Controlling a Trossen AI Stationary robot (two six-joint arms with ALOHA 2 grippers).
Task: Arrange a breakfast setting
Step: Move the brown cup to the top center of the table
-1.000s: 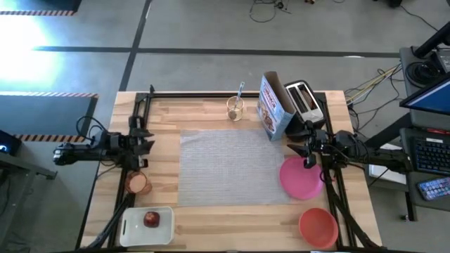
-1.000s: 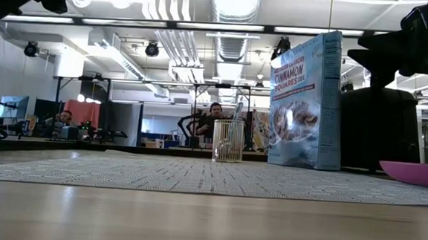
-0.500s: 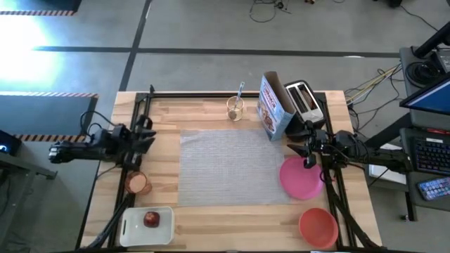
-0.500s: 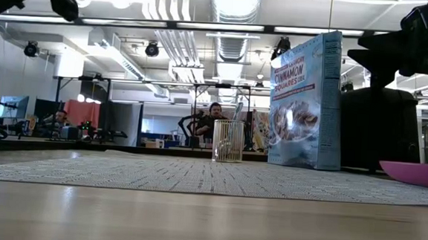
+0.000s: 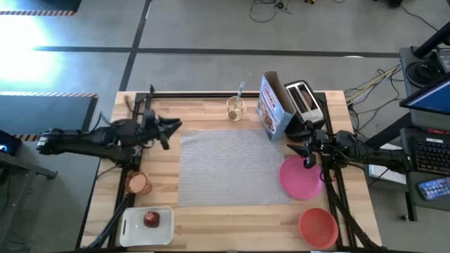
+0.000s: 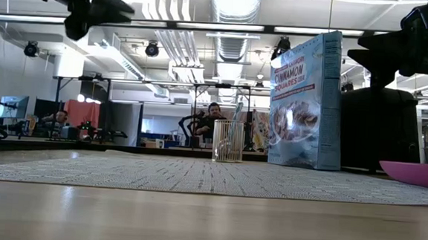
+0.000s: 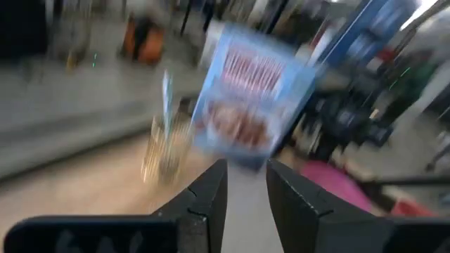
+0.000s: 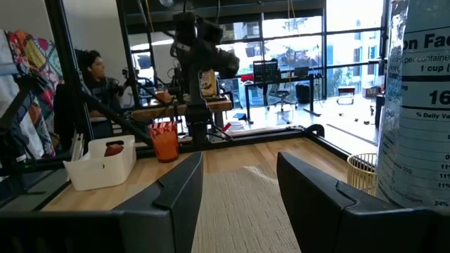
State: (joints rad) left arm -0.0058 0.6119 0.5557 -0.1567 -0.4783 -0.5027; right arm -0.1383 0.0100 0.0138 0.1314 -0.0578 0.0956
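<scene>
Currently your left gripper, fingers slightly apart and empty, sits upper left of the grey woven mat; the metal spoon stands upright in the clear glass, up-frame and rightward. Right gripper, open, waits above the round pink plate.

Cereal box: "CINNAMON SQUARES" (smaller print unreadable).

Place: robotics lab in an open-plan office hall.
Floor: bare concrete with taped lines.
Ceiling: exposed ducts and strip lights.
Work surface: wooden table in a black frame.
Equipment: monitor, keyboard, loose cables.
Background: people seated at desks, office chairs, large windows.
</scene>
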